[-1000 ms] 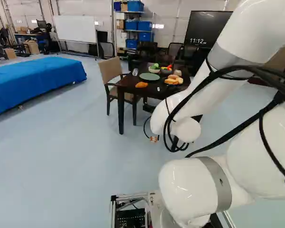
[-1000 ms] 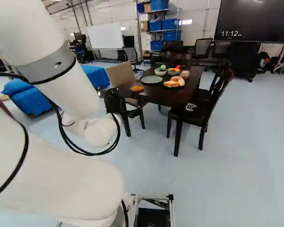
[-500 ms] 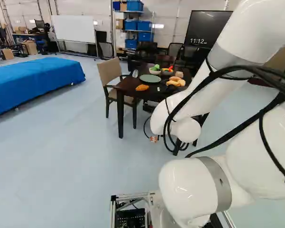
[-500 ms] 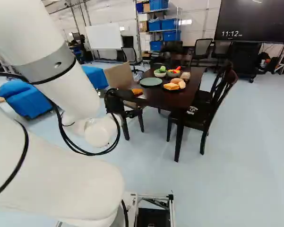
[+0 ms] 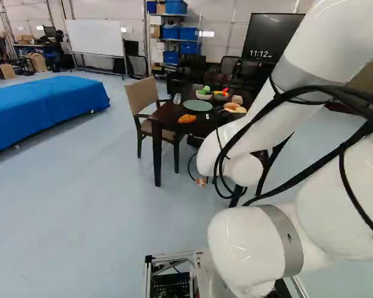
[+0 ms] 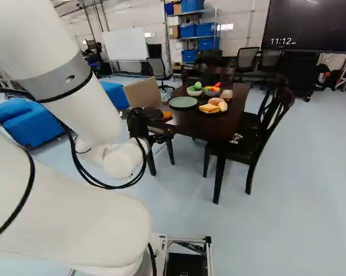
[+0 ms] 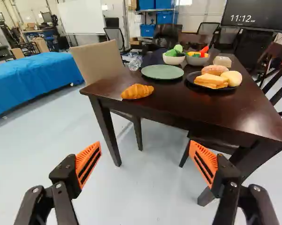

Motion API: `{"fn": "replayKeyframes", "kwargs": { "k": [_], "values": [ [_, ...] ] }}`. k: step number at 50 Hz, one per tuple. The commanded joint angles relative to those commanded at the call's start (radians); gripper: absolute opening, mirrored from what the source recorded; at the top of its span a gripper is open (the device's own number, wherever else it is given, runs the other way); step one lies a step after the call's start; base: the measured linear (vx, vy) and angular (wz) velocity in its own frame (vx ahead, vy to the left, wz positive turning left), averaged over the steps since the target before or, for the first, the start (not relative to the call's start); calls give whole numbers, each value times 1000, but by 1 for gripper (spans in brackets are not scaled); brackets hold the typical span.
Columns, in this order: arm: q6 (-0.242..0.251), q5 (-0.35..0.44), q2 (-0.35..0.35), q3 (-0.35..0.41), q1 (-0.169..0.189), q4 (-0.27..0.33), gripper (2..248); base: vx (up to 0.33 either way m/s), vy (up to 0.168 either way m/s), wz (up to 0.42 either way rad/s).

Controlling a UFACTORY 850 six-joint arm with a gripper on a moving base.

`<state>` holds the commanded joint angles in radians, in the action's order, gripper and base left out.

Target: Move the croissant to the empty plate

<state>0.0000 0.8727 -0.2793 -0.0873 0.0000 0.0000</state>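
The base has moved nearer the table (image 6: pixel 196 122) since the earlier frames, and the whole scene has shifted in both base views. The arm (image 6: pixel 83 109) keeps its pose above its lowest joint. The croissant (image 7: pixel 137 91) has not shifted against the table; it lies on the tabletop close to the near corner, by the tan chair (image 7: pixel 96 61).

Its long axis runs mostly crosswise to the gripper's (image 6: pixel 161 125) line of sight, slightly aslant. One end sits near the table's edge, and the other points toward the black plate (image 7: pixel 191 83) of bread. The green plate (image 7: pixel 162 71) lies farther in, apart from the croissant.

In the wrist view the gripper (image 7: pixel 144 161) is spread wide, its orange pads (image 7: pixel 88 164) well apart and facing each other. It has hold of nothing and touches nothing; only floor and furniture legs show between the fingertips, with the croissant beyond them.

In the right base view a dark finger covers part of the croissant. The arm hides part of the table in the left base view, and the wrist view cuts off one table corner.
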Motion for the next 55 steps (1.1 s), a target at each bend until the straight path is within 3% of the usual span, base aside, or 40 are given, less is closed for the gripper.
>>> {"fn": "replayKeyframes", "kwargs": {
  "k": [55],
  "values": [
    [0, 0, 0, 0, 0, 0, 247, 130, 4, -9]
  ]
}}
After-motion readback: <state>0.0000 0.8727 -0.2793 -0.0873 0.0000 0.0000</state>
